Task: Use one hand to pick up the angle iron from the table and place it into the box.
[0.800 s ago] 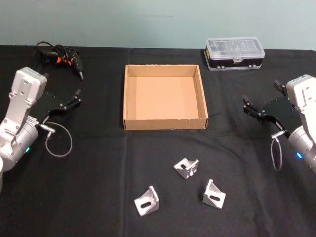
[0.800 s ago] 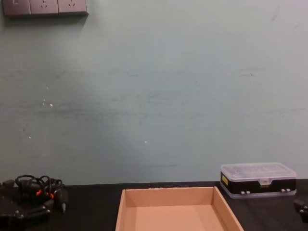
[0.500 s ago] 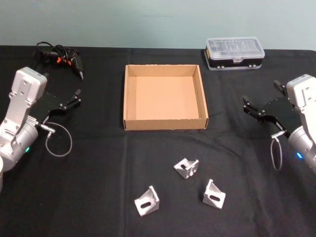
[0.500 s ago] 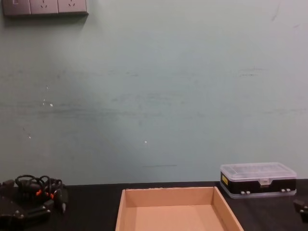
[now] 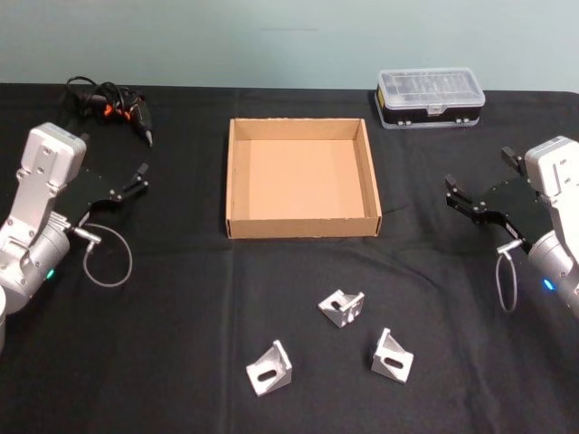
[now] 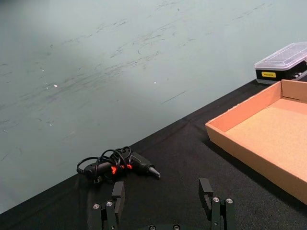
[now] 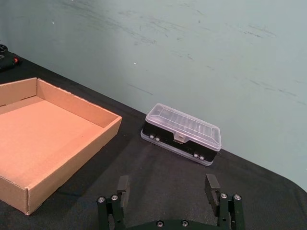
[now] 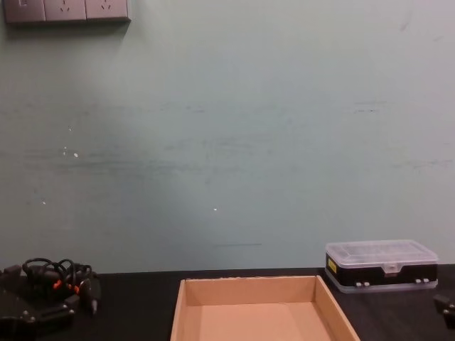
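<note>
Nothing has moved since the earlier frames: both of your arms sit where they were and the parts on the table (image 5: 181,298) lie just as before.

In the head view your left gripper (image 5: 110,155) hangs at the left edge of the frame, level with the middle of the box (image 5: 303,226). In the left wrist view the left gripper (image 6: 161,189) has its two black fingers standing wide apart with nothing between them. Your right gripper (image 5: 479,174) sits at the right edge of the head view, also beside the box and well apart from it. The right wrist view shows the right gripper (image 7: 167,184) spread the same way, holding nothing.

The angle irons are all on the black table in the lower middle of the head view, in front of the box. The middle angle iron (image 5: 342,307) lies nearest the box. The left angle iron (image 5: 269,369) and the right angle iron (image 5: 392,355) sit lower in the frame. None of the three touches another, and each is well apart from both grippers.

The box is in the upper centre of the head view and nothing lies inside it. A clear-lidded organiser case (image 5: 431,98) stands in the upper right, behind the box's far right corner. A glue gun (image 5: 113,107) with its coiled cord lies in the upper left. In the chest view the box (image 8: 249,288) sits at the bottom centre, with the organiser case (image 8: 380,264) at the lower right.
</note>
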